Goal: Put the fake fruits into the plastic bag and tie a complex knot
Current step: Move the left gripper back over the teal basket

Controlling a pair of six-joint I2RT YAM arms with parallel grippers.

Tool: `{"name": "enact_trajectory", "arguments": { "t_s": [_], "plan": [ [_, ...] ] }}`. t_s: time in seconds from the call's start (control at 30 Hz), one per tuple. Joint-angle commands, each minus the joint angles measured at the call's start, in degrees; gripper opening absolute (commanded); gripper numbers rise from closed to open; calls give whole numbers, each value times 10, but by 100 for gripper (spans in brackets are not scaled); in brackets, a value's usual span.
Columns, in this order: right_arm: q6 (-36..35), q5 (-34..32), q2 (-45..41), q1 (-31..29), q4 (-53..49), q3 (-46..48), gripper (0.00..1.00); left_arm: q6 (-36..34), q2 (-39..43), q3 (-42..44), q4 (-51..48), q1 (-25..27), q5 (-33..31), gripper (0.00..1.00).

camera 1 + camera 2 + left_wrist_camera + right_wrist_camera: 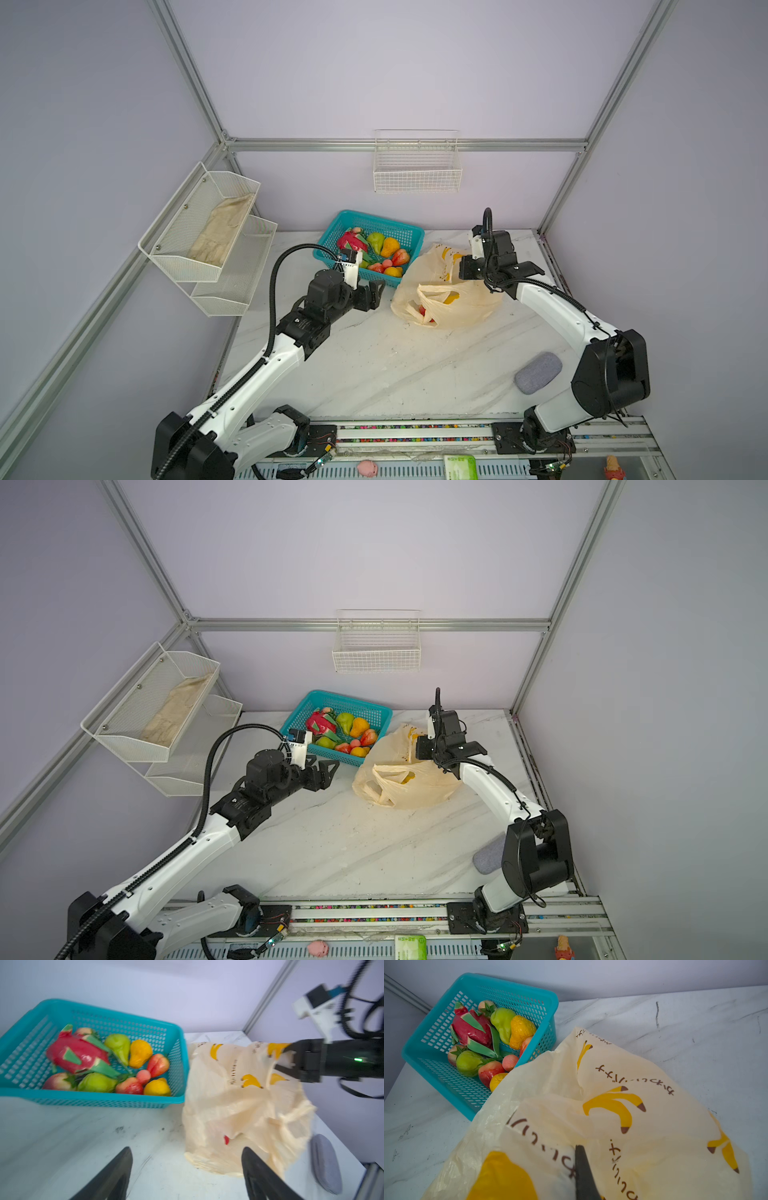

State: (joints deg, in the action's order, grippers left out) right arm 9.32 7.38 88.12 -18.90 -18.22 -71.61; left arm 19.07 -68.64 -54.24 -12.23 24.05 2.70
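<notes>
Fruit (376, 249) mostly in basket (382, 219), bag (465, 309) untied.
Few pieces (451, 297) sit in the bag; right gripper (464, 270) pinches its rim, left gripper (375, 293) gapes empty.

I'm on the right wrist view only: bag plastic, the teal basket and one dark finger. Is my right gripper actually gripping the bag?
Observer: Yes. In the left wrist view, the right gripper is shut on the upper rim of the plastic bag and holds it up.
Operator: Where is the left gripper?
Observer: In both top views, the left gripper is open and empty. It sits just in front of the teal basket, beside the bag.
Operator: Is anything in the bag besides the yellow shape I can see?
Observer: A top view shows a red fruit inside the bag's mouth.
</notes>
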Motion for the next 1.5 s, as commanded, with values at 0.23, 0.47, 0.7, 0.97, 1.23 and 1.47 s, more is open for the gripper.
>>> {"name": "enact_trajectory", "arguments": {
  "t_s": [0.23,0.47,0.7,0.97,1.23,1.47],
  "plan": [
    [2,43,-14,2,30,-1,0,-80,-295,-321,-137,-91,-95,84],
    [1,50,-8,2,37,2,0,-116,-446,-496,-200,-132,-70,87],
    [2,49,-2,2,34,0,0,-140,-525,-605,-255,-146,-47,90],
    [2,45,7,2,35,-2,0,-211,-556,-656,-341,-147,-47,99],
    [1,41,8,2,33,1,0,-221,-619,-742,-398,-150,-9,86],
    [-1,44,14,2,33,-2,0,-228,-635,-747,-401,-142,41,72]
  ]
}}
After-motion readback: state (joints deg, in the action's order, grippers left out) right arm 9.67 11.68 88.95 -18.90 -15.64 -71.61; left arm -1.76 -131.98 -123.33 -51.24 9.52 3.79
